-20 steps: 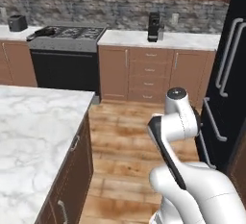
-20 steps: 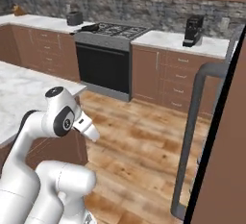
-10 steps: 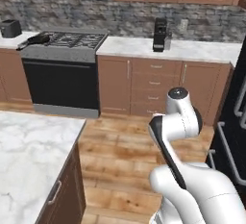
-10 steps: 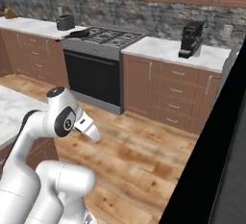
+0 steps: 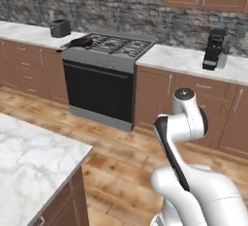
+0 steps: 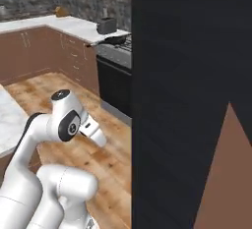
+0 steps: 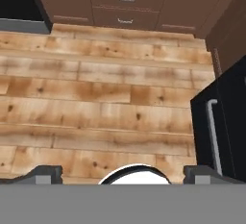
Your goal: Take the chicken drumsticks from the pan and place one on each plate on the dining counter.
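A: Left base view: the pan [image 5: 79, 42] sits on the stove [image 5: 109, 47], well apart from the dining counter [image 5: 34, 157]. The risk, I'd judge, is the base stopping short of reach.
B: Right base view: the fridge [image 6: 192, 100] now blocks half the picture; the base has turned and the stove looms nearer.
A: Hand view: the claw [image 7: 122, 172] gapes wide, holding nothing, over bare floor [image 7: 96, 98].

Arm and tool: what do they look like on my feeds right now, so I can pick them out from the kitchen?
The arm is glossy white with rounded, bulging segments, a dark grey band along one link and dark round caps at its joints. In the hand view the tool shows as two small dark grey fingertips. No cables are visible.
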